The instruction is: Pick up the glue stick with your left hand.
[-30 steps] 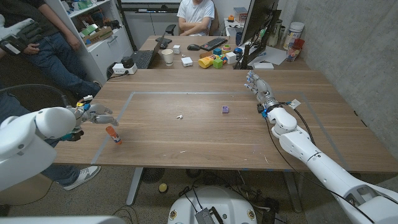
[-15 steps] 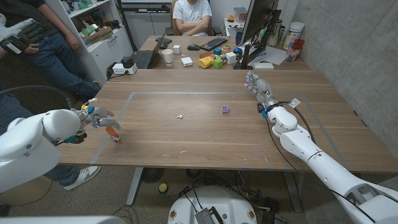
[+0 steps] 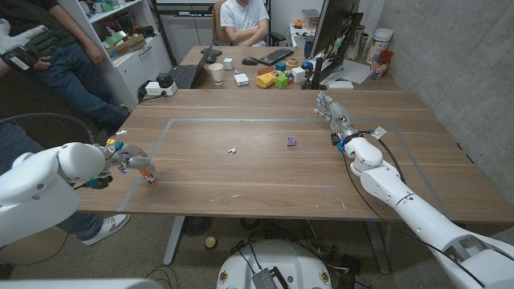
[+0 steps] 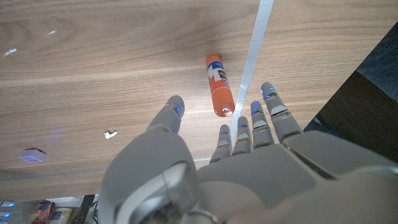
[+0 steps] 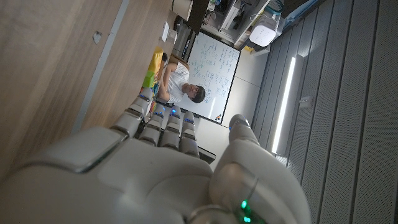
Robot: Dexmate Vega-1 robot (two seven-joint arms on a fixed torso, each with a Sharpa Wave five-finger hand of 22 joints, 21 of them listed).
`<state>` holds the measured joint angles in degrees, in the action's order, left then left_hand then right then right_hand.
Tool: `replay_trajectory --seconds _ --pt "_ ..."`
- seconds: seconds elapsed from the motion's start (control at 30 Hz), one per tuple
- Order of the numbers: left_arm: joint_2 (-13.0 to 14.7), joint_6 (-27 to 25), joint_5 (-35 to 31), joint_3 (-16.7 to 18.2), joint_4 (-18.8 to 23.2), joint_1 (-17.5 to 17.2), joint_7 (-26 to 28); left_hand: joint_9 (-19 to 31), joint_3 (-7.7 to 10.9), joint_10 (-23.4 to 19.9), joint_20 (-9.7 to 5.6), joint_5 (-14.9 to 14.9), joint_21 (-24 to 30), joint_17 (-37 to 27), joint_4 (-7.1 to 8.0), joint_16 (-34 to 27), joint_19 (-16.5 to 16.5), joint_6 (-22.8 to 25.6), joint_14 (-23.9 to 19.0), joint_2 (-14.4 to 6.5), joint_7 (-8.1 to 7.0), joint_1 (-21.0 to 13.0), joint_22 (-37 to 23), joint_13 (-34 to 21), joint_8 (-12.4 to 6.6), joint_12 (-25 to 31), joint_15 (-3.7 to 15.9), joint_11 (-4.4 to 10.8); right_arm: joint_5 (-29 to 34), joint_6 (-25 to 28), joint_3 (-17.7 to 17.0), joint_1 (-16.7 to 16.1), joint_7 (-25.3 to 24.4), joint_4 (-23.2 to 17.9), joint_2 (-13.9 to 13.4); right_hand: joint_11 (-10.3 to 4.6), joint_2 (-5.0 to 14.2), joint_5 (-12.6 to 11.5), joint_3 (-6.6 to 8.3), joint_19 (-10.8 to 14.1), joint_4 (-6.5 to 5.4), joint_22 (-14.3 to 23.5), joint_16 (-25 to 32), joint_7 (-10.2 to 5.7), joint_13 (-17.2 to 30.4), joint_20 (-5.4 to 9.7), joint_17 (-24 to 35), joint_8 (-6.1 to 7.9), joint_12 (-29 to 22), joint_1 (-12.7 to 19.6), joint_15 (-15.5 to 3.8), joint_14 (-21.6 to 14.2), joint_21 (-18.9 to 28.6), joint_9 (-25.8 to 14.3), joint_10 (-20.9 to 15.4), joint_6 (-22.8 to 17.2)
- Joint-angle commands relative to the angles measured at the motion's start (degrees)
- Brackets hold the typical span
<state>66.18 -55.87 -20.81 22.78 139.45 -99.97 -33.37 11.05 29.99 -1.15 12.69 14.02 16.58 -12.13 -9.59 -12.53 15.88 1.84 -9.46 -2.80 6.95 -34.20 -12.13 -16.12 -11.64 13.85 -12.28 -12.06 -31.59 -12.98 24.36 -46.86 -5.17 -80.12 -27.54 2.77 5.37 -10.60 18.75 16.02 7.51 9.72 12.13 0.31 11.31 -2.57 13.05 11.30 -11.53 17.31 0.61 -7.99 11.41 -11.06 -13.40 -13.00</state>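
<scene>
The glue stick (image 3: 149, 178), orange-red with a white and blue label, lies on its side on the wooden table (image 3: 257, 152) near the front left, beside a grey tape line. In the left wrist view the glue stick (image 4: 219, 87) lies just past my left hand's fingertips (image 4: 175, 106), with nothing between them. My left hand (image 3: 126, 157) hovers over the stick's left end, fingers spread and holding nothing. My right hand (image 3: 332, 111) stands at the far right of the table, fingers extended and apart, empty.
A small purple cube (image 3: 291, 141) and a tiny white scrap (image 3: 231, 149) lie mid-table. Toys, a cup, a keyboard and a monitor crowd the desk behind. A seated person (image 3: 243, 18) is at the back and another person (image 3: 56, 48) stands at far left.
My left hand has lowered a little and shifted slightly sideways, staying near the end of the glue stick. The right arm and the stick have not moved.
</scene>
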Motion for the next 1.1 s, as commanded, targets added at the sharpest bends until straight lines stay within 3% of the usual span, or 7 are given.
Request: replay_trajectory --seconds 0.03,1.1 --pt "0.4 -1.1 2.4 -0.5 -0.3 -0.2 1.8 0.2 -0.27 0.4 0.05 0.2 0.2 -0.3 0.16 -0.1 0.6 0.4 0.1 0.3 1.53 -0.7 -0.1 -0.1 -0.31 0.2 -0.32 -0.31 -0.1 0.5 0.2 0.1 0.0 0.2 0.0 -0.14 0.08 -0.3 -0.15 0.0 0.21 0.1 0.4 -0.12 0.1 -0.34 0.1 0.31 -0.1 0.3 -0.17 -0.3 -0.3 -0.1 -0.3 -0.1" --pt "3.2 -1.6 7.1 -3.8 -2.3 0.7 9.7 0.3 -0.56 -2.5 0.06 0.6 0.4 -0.5 0.05 -0.5 3.0 3.3 -1.1 -1.0 1.63 -2.4 0.4 -0.6 -1.4 1.7 -0.24 -0.19 -0.6 2.4 -0.6 -2.8 -1.1 -2.7 -2.3 -0.18 -0.04 -0.3 -0.31 0.0 0.26 0.1 0.4 -0.19 0.1 -0.5 0.0 0.31 0.0 0.2 -0.15 -0.4 -0.3 -0.1 -0.2 -0.2"
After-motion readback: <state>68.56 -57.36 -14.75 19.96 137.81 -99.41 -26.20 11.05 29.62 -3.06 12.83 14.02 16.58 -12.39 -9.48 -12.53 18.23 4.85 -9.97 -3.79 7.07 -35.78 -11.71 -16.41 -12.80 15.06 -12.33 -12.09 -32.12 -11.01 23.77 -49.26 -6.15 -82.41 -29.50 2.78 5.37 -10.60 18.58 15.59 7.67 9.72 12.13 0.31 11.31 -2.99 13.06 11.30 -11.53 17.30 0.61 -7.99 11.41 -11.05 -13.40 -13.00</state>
